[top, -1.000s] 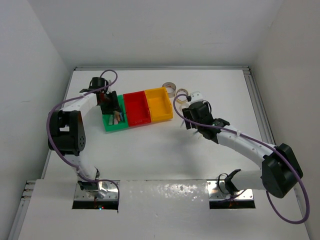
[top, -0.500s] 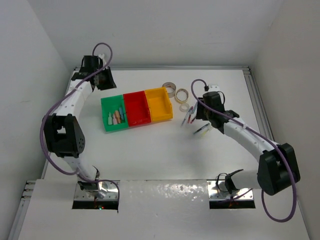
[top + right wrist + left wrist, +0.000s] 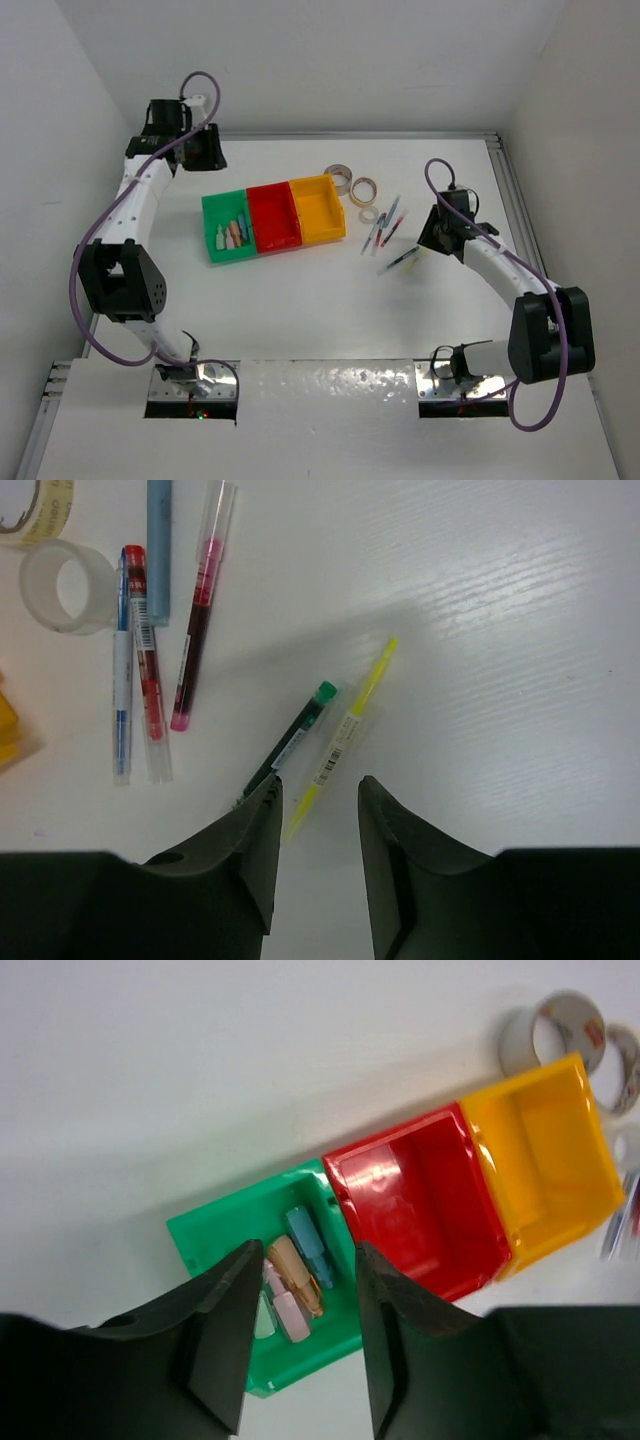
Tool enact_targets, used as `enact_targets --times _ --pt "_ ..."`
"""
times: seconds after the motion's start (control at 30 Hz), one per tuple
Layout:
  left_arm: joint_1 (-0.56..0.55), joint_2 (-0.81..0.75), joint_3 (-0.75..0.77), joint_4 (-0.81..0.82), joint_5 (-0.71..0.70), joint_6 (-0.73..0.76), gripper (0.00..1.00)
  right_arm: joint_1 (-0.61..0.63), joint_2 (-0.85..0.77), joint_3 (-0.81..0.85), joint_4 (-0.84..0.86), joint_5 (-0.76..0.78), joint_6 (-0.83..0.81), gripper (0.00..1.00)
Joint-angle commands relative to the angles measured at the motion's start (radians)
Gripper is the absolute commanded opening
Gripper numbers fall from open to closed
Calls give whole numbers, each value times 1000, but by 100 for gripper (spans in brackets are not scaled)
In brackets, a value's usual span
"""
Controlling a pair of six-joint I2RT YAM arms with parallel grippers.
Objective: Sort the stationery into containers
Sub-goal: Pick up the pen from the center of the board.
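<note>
Three joined bins stand mid-table: green (image 3: 213, 212), red (image 3: 274, 215), yellow (image 3: 318, 208). Several pastel highlighters (image 3: 232, 234) lie in the green bin; in the left wrist view they (image 3: 300, 1260) show between my fingers, far below. My left gripper (image 3: 205, 152) is open and empty, raised behind and left of the bins. Three tape rings (image 3: 340, 178) lie right of the yellow bin. Several pens (image 3: 385, 225) lie beside them, and two more (image 3: 400, 262) nearer. My right gripper (image 3: 430, 235) is open and empty, above a yellow pen (image 3: 345, 735) and a green-capped pen (image 3: 290, 742).
The red bin (image 3: 420, 1200) and yellow bin (image 3: 540, 1150) hold nothing visible. A clear tape ring (image 3: 62, 585), blue, red and pink pens (image 3: 148, 695) and a pale blue stick (image 3: 158, 550) lie left of my right gripper. White walls close the table on three sides.
My left gripper rose from the green bin to the back left, leaving highlighters there. My right gripper moved right, off the pens, which now lie uncovered.
</note>
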Motion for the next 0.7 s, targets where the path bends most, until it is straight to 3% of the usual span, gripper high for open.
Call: enact_targets --times 0.0,0.4,0.67 --pt "-123 -3 67 -62 30 135 42 -25 0 -6 10 -22 39 36" --pt "-384 80 136 -128 -13 192 43 -47 50 -27 24 -42 74 32" --pt "-389 80 113 -125 -38 178 43 62 113 -29 -3 2 113 39"
